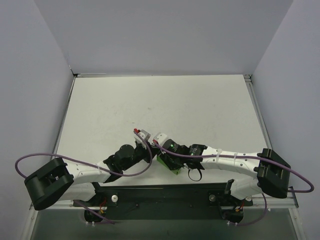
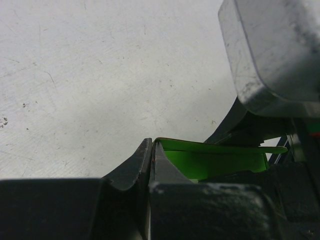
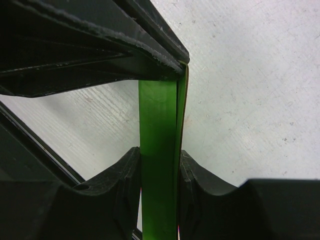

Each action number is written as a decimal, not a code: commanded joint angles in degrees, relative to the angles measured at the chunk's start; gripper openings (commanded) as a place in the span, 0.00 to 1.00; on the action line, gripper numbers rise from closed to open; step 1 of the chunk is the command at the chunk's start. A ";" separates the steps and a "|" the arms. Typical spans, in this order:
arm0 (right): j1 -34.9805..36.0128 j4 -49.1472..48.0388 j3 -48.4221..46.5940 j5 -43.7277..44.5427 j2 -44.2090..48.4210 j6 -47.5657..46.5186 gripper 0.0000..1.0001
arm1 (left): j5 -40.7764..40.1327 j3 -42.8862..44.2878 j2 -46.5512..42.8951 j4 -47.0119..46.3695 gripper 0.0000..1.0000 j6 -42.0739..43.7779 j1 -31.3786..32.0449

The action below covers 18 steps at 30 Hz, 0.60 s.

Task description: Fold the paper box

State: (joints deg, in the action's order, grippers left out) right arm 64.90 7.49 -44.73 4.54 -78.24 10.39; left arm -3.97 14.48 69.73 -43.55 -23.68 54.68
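Observation:
The bright green paper box (image 1: pixel 167 165) is held low over the white table, near its front edge, between the two arms. My left gripper (image 1: pixel 153 156) is on its left side. In the left wrist view its fingers (image 2: pixel 151 146) are pressed together on the thin edge of the green card (image 2: pixel 215 161). My right gripper (image 1: pixel 169 156) comes in from the right. In the right wrist view its two fingers (image 3: pixel 159 162) clamp a green panel (image 3: pixel 157 125) that stands upright between them. Most of the box is hidden by the grippers.
The white table (image 1: pixel 160 105) stretches away behind the grippers, with grey walls on three sides. Purple cables loop from both arms. The right arm's pale housing (image 2: pixel 272 50) fills the upper right of the left wrist view. The left gripper's dark body (image 3: pixel 95 45) hangs over the panel.

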 commanded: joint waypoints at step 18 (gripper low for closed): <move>0.22 1.04 -0.09 -0.93 0.45 -0.37 0.14 | 0.63 -5.25 1.98 -0.22 0.00 1.62 1.05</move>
State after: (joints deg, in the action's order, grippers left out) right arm 64.86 7.49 -44.73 4.64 -78.24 10.31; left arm -4.45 11.70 70.41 -48.82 -23.05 55.11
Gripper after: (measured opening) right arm 0.286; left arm 0.053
